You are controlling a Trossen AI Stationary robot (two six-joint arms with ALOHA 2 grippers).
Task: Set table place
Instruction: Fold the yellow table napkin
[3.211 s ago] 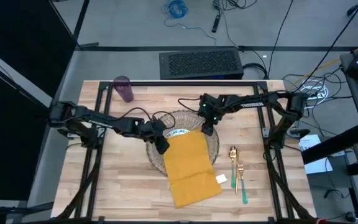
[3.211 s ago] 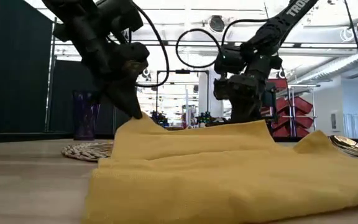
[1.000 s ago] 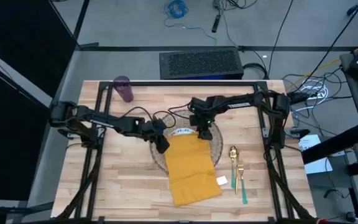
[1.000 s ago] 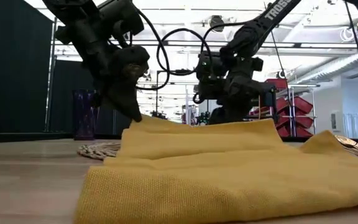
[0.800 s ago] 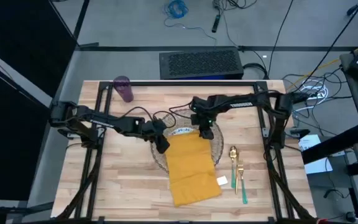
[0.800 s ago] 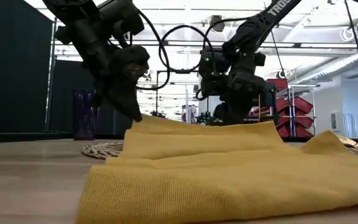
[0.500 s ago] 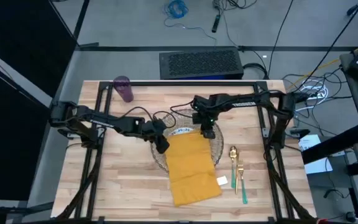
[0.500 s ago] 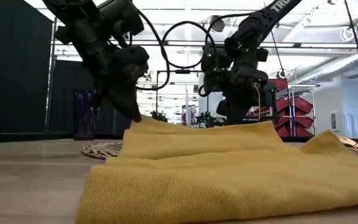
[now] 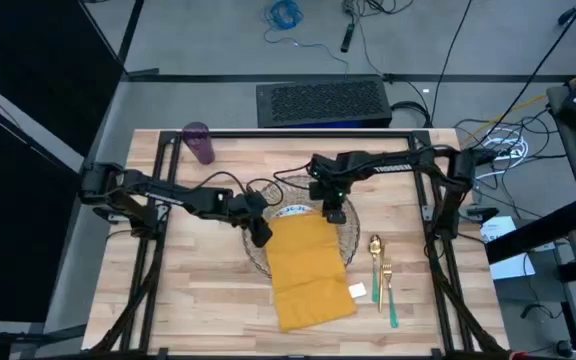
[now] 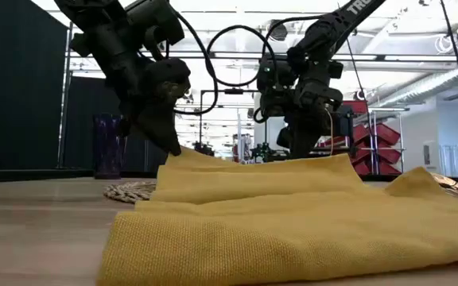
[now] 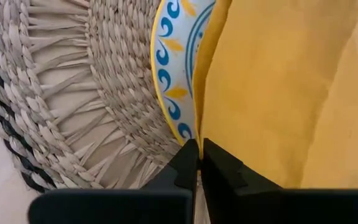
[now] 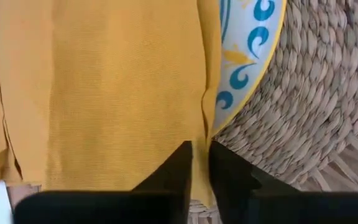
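Yellow napkin [image 9: 308, 270], long axis 12-to-6 o'clock, far corners clamped by left hand [image 9: 261, 236] and right hand [image 9: 334, 213].

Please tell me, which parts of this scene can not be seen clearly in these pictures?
- Plate: mostly hidden under the napkin in every view.
- Mat: low view shows only an edge; the napkin blocks the rest.
- Fork and spoon: too small in the high view to tell apart.
- Cup: dim in the low view.

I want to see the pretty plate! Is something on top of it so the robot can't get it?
Yes. The yellow napkin lies over most of the plate. Both grippers, left and right, pinch its far corners.
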